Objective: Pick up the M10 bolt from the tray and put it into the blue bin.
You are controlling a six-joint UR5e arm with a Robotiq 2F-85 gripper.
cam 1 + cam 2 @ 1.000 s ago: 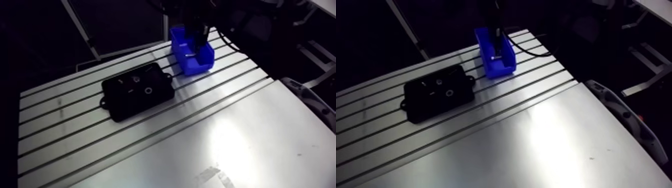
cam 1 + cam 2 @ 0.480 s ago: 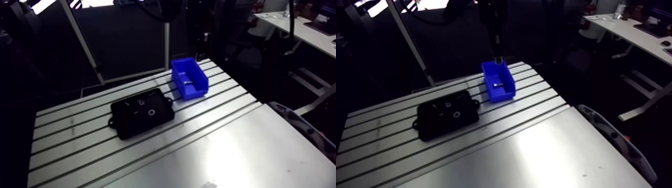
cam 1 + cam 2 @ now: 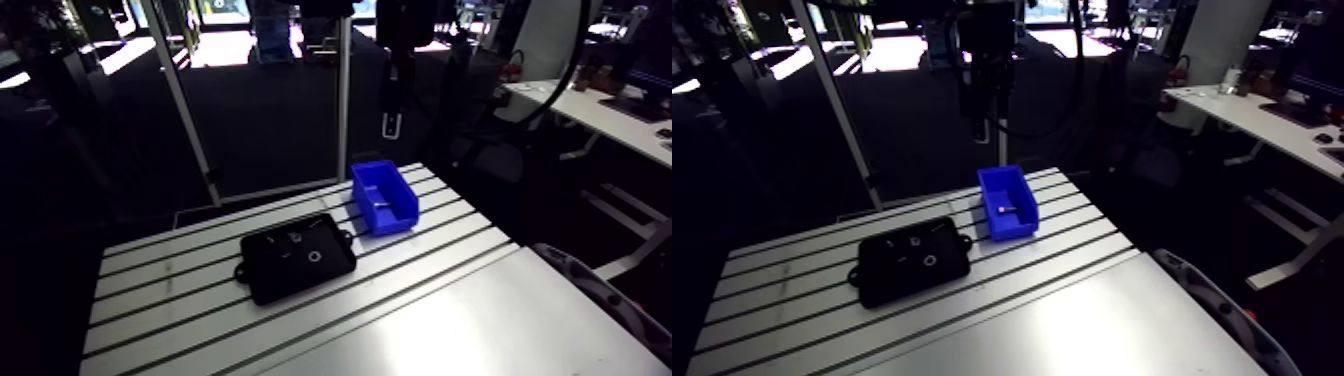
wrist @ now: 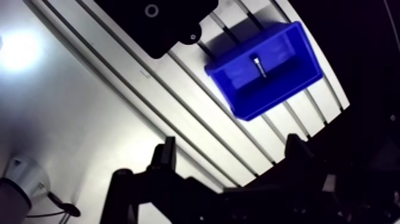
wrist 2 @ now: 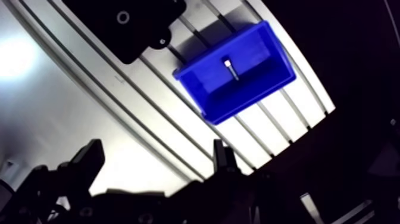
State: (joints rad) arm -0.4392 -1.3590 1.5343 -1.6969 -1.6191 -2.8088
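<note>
**Hand** (image 4: 229,156), wrist view: the two dark fingers (image 4: 164,156) stand spread wide with nothing between them, raised well above the surface (image 4: 89,101).

**Blue bin** (image 4: 277,100): lies ahead of and below the hand, resting on the slotted part of the surface with its open top facing up.

**M10 bolt** (image 4: 258,64): lies inside the bin on its floor, near the middle, a short bright piece against the blue.

**Black tray** (image 4: 169,27): sits just beside the bin, separated from it by a narrow strip of slotted surface. One mounting lug (image 4: 191,37) points toward the bin. A small ring-shaped part (image 4: 152,10) lies on the tray.

**Arm view:** the tray carries a few more small pieces, too small to name. The hand hangs high above the bin's end of the surface.
</note>
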